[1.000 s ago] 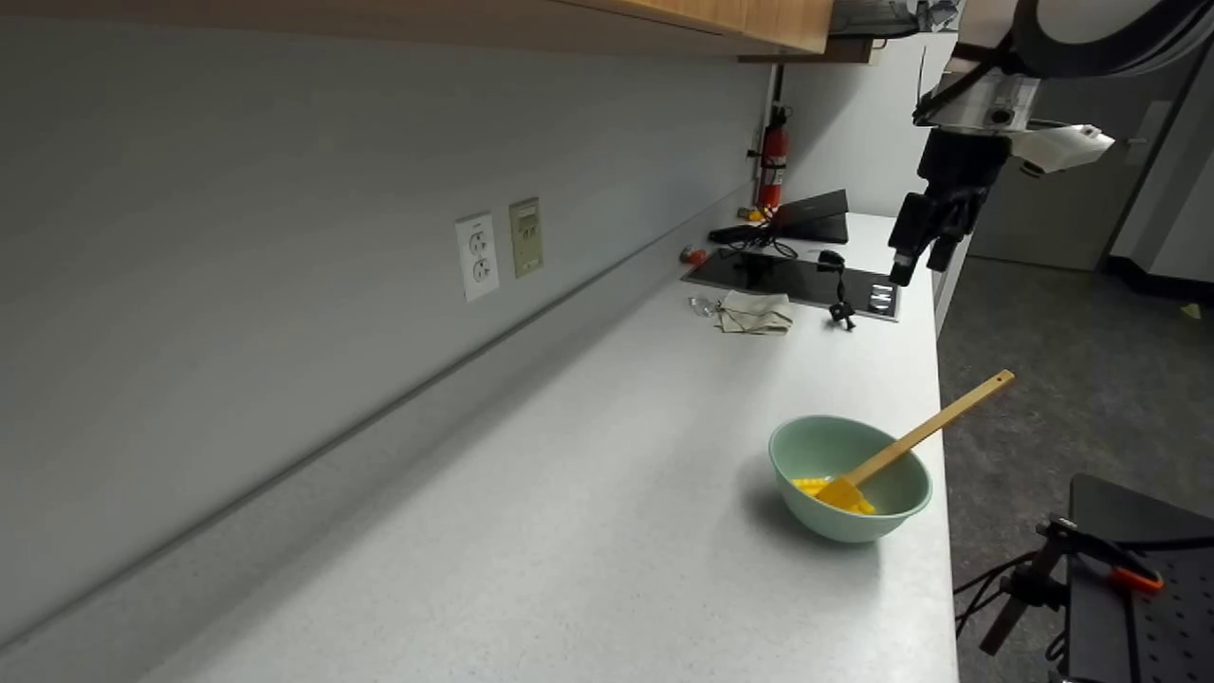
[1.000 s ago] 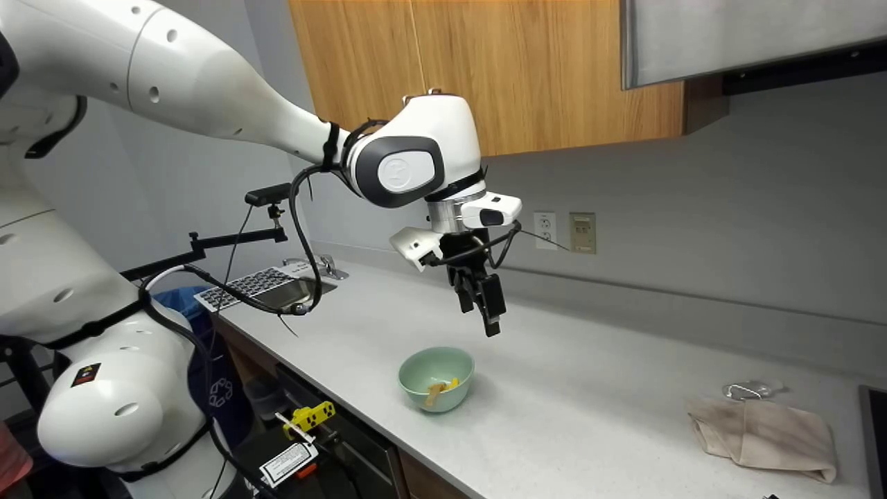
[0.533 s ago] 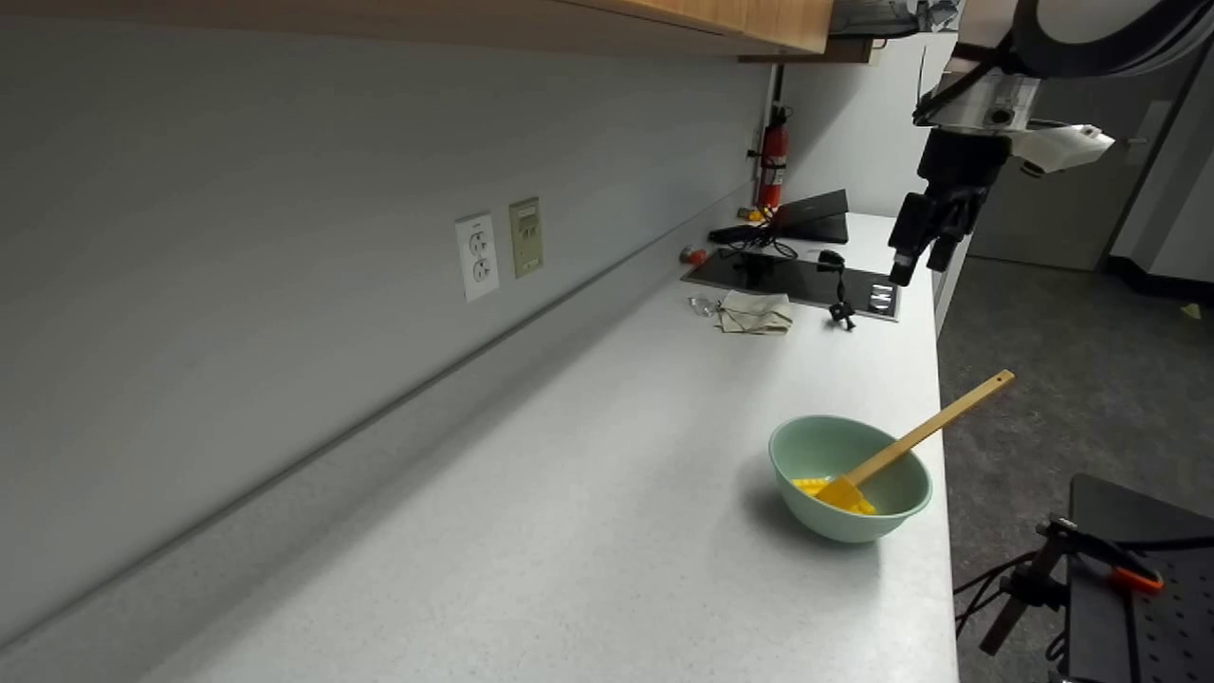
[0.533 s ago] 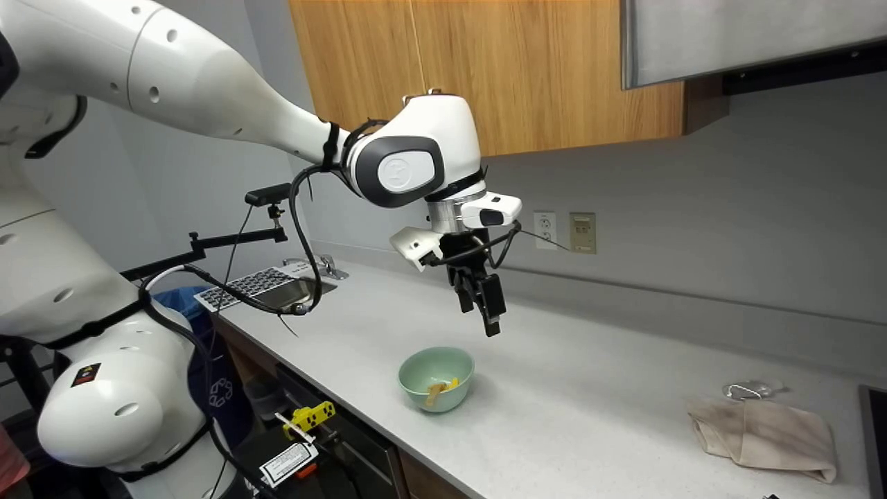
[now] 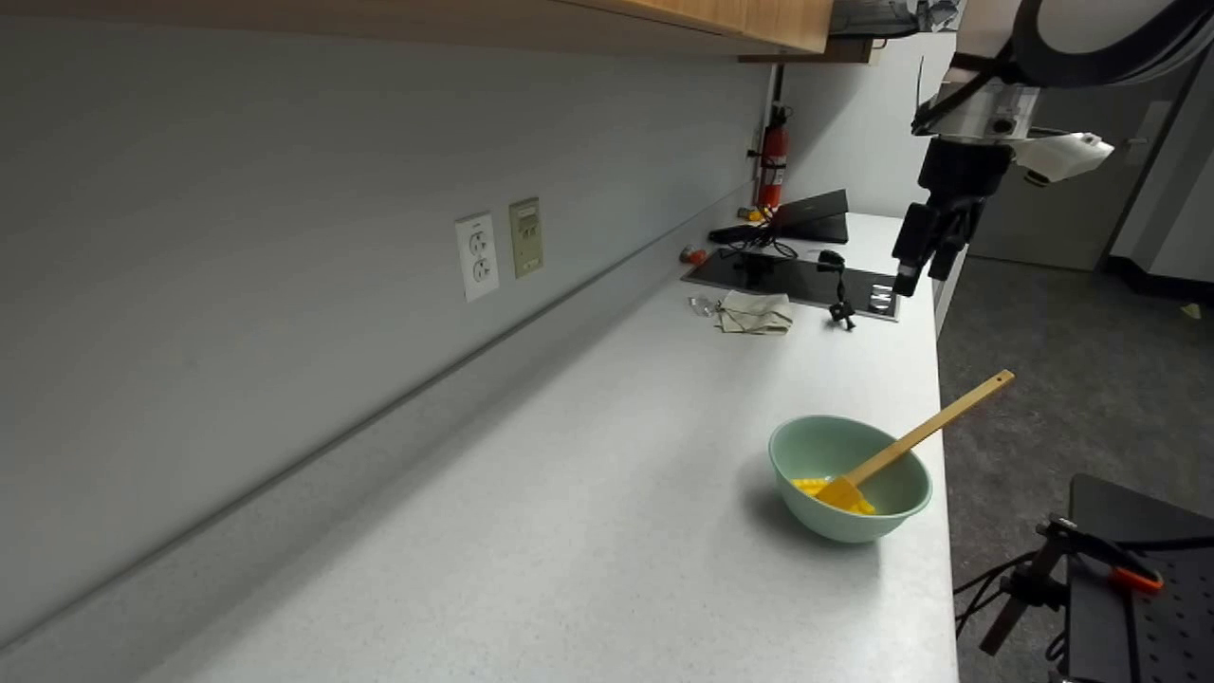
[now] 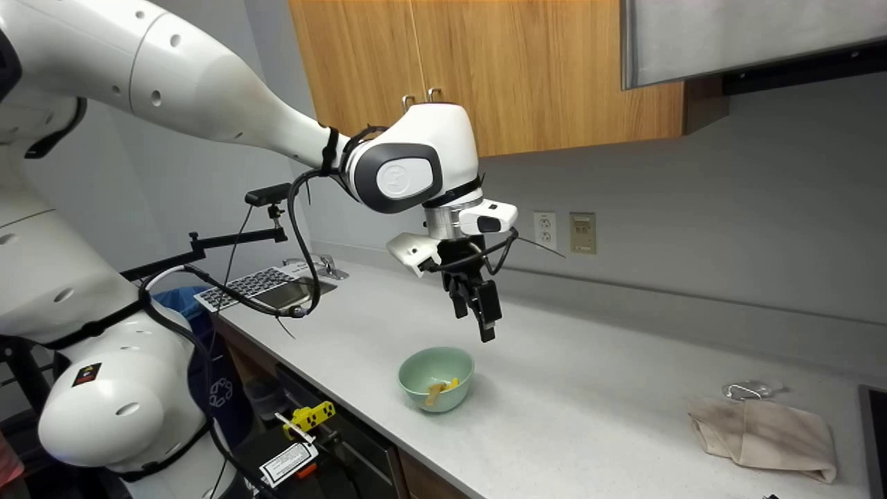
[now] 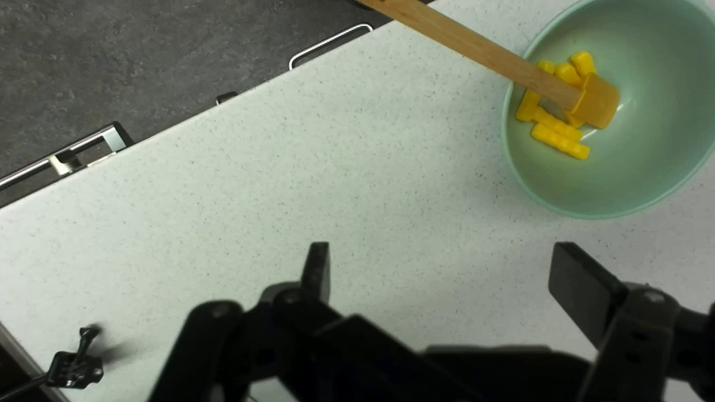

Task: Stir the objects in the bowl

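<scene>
The pale mint-green bowl [image 5: 839, 527] stands upright on the white counter near its front edge. It also shows in the other views [image 6: 426, 364] [image 7: 642, 173]. The objects, small yellow bits [image 7: 560, 140], lie clumped on one side of the bowl's bottom; they show in both exterior views [image 5: 809, 486] [image 6: 454, 382]. A wooden spoon [image 7: 475, 49] with an orange-yellow head rests in the bowl [image 5: 929, 427] [image 6: 434, 395], its handle leaning over the rim past the counter edge. My gripper [image 7: 441, 262] is open and empty, above the counter and beside the bowl, apart from it [image 5: 923, 281] [image 6: 474, 327].
A folded beige cloth [image 6: 766, 440] and a clear item [image 6: 752, 389] lie on the counter. A black cooktop [image 5: 797, 280] and a small black mount [image 7: 75, 365] are beyond. Wooden cabinets [image 6: 527, 76] hang above. A wall runs behind the counter.
My gripper has moved down slightly, and a little to the left in an exterior view, during the last half second. The bowl, spoon and yellow bits have not moved.
</scene>
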